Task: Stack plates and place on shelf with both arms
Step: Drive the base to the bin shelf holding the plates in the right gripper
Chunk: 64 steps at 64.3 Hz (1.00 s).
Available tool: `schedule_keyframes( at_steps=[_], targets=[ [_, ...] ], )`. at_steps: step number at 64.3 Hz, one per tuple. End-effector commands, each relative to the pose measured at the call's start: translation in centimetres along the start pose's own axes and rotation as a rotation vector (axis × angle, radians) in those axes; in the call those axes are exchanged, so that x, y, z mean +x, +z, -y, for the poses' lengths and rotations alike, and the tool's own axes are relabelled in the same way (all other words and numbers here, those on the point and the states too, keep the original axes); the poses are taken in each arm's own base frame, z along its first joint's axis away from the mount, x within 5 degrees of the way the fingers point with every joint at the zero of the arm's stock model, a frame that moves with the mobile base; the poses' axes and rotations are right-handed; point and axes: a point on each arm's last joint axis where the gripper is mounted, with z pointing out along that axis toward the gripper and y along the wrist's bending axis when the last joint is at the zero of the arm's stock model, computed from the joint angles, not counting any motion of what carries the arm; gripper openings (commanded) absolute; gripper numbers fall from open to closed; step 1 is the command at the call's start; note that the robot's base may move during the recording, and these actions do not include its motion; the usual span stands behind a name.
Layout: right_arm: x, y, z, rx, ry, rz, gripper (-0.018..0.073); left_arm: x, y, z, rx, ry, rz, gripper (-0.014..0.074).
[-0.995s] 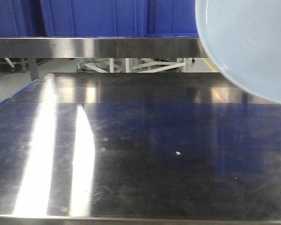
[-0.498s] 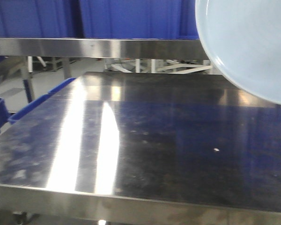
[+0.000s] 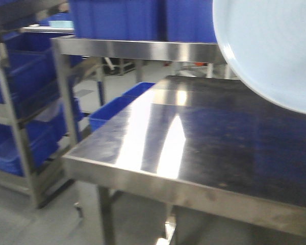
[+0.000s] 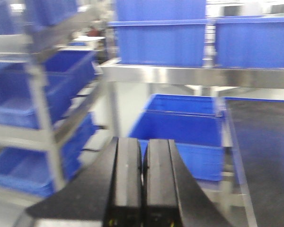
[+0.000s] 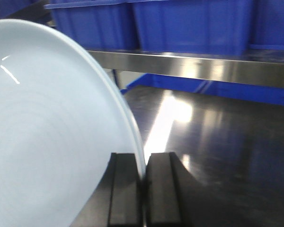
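A pale bluish-white plate (image 3: 270, 46) fills the upper right of the front view, held tilted on edge in the air. In the right wrist view the plate (image 5: 47, 132) spreads to the left, and my right gripper (image 5: 144, 163) is shut on its rim. Only this one plate surface shows. My left gripper (image 4: 143, 151) is shut with nothing between its fingers, out over the floor to the left of the table. The shelf rail (image 3: 143, 49) runs behind the table with blue crates (image 3: 122, 18) on it. The shelf rail (image 4: 180, 74) and the same rail (image 5: 189, 66) show in both wrist views.
A dark reflective steel tabletop (image 3: 219, 132) lies below the plate, its left corner near the front. A second rack with blue bins (image 3: 20, 102) stands at the left. A blue crate (image 4: 184, 127) sits low beside the table's left edge.
The front view has swung left: the table slid right and its left edge, the floor and the left rack came into sight. The plate keeps its place in the view.
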Motion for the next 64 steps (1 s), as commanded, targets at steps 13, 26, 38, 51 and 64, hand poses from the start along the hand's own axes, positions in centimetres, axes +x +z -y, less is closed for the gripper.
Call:
schedule_keyframes(
  at_steps=[13,26,38,51,64],
  targets=[
    [-1.93,-0.15,-0.05,0.006,-0.002,0.129,0.0031,-1.74,-0.03,-0.17,-0.015,-0.011,0.111,0.0082],
    [-1.93,-0.15,-0.05,0.006,-0.002,0.129,0.0031,-1.74,-0.03,-0.17,-0.015,-0.011,0.111,0.0082],
    [-1.93,-0.15,-0.05,0.006,-0.002,0.129,0.0031,-1.74,-0.03,-0.17,-0.015,-0.011,0.111,0.0082],
    [-1.93,-0.15,-0.05,0.006,-0.002,0.129,0.0031,-1.74,-0.03,-0.17,-0.015,-0.011,0.111,0.0082],
    [-1.93,-0.15,-0.05,0.006,-0.002,0.129,0.0031,-1.74,-0.03,-0.17,-0.015,-0.011,0.111,0.0082]
  ],
)
